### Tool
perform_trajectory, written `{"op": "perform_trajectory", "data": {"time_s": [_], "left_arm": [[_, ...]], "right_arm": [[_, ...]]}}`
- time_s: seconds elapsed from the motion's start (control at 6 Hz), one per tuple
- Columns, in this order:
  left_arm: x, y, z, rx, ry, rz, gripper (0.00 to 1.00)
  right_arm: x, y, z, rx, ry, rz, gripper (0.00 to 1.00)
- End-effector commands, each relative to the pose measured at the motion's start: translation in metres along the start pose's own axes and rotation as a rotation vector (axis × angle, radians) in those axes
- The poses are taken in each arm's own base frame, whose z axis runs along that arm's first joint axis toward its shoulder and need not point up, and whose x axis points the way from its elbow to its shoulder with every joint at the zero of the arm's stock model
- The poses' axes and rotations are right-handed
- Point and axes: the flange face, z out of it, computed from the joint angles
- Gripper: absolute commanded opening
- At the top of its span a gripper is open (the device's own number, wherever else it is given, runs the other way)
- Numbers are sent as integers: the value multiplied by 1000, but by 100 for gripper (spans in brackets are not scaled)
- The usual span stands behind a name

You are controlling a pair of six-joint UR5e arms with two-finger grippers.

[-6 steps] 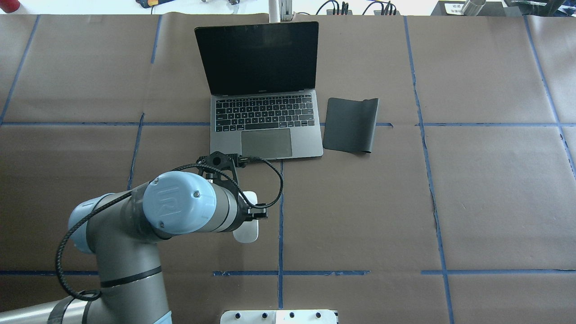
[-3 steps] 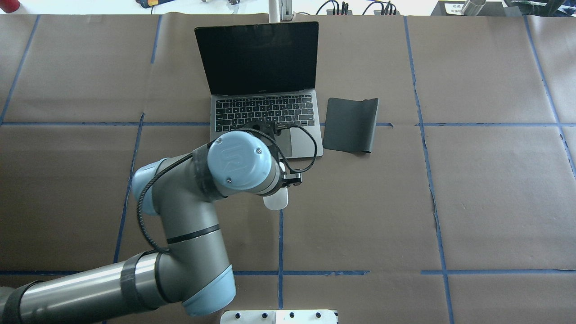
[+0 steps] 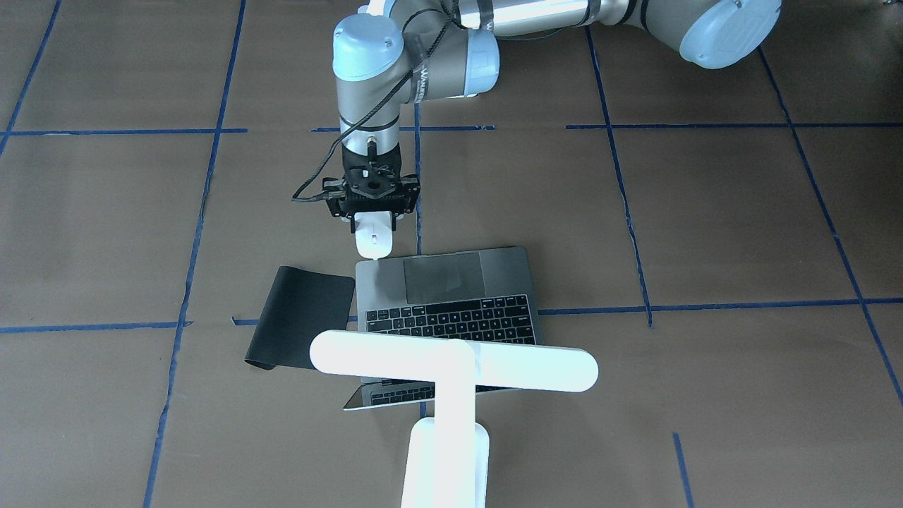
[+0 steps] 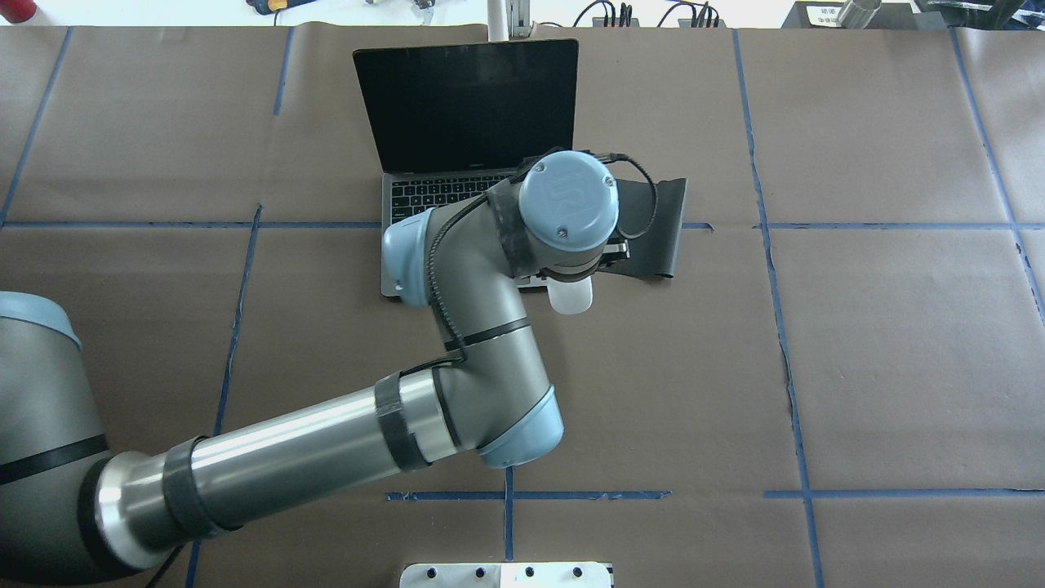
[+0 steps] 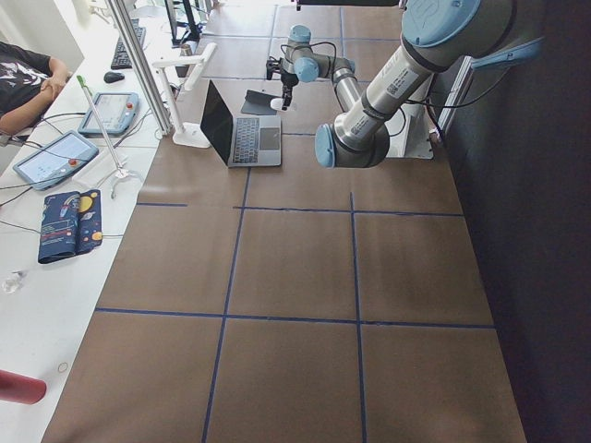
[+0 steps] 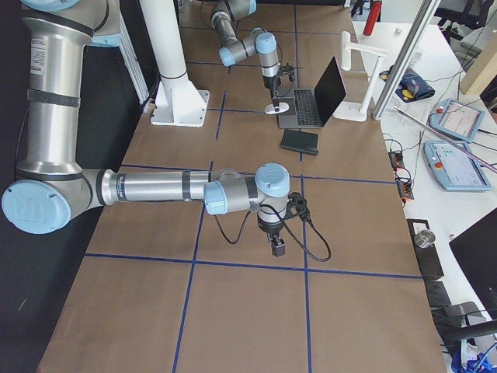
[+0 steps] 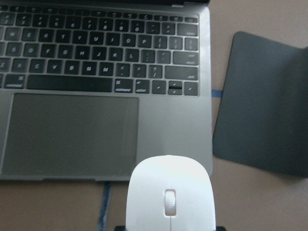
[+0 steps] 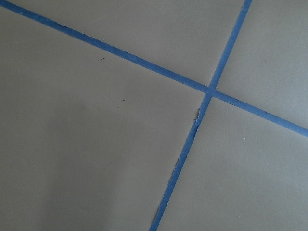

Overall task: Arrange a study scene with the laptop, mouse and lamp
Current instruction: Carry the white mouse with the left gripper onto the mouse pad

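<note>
The laptop (image 4: pixel 465 106) stands open at the table's far middle, keyboard toward the robot; it also shows in the front view (image 3: pixel 451 289) and the left wrist view (image 7: pixel 72 130). My left gripper (image 3: pixel 372 220) is shut on the white mouse (image 3: pixel 372 241) and holds it above the table at the laptop's front right corner. The mouse pokes out under the wrist in the overhead view (image 4: pixel 570 296) and fills the left wrist view's bottom (image 7: pixel 168 197). The white T-shaped lamp (image 3: pixel 451 367) stands behind the laptop's screen. My right gripper (image 6: pixel 277 249) hangs low over bare table; I cannot tell whether it is open.
A black mat (image 4: pixel 663 220) lies right of the laptop, partly under my left wrist; it also shows in the left wrist view (image 7: pixel 264 125). A white bolted pedestal (image 4: pixel 506 574) sits at the near edge. Blue tape lines (image 8: pixel 207 91) cross the brown table cover.
My left arm has swung forward and to the right with the mouse, from the near left of the laptop to its front right corner beside the black mat.
</note>
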Motion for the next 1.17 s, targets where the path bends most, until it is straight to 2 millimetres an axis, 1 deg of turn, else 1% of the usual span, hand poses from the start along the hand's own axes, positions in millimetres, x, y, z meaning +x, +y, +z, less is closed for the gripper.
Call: {"op": "perform_trajectory", "data": {"time_s": [0.0,0.17,0.33,0.5,0.67,0.83,1.0], "left_arm": [[77,-29,16,12,-5,-23,44],[94,-35,24,20,-15,-53,45],[96,-40,57,61,-8,-68,47],[110,-36,59,69,-26,-72,48],[114,-21,65,65,-32,-82,49],[116,-9,71,80,-40,-92,56],[116,-4,74,75,-44,-93,70]], "right_arm": [[0,2,1,-1,0,1,100],[0,3,1,-3,-1,3,100],[1,4,2,-4,-1,4,100],[1,7,3,-9,-2,7,100],[2,9,4,-10,-2,9,100],[2,10,5,-12,-3,9,100],[3,10,5,-12,-1,9,100]]}}
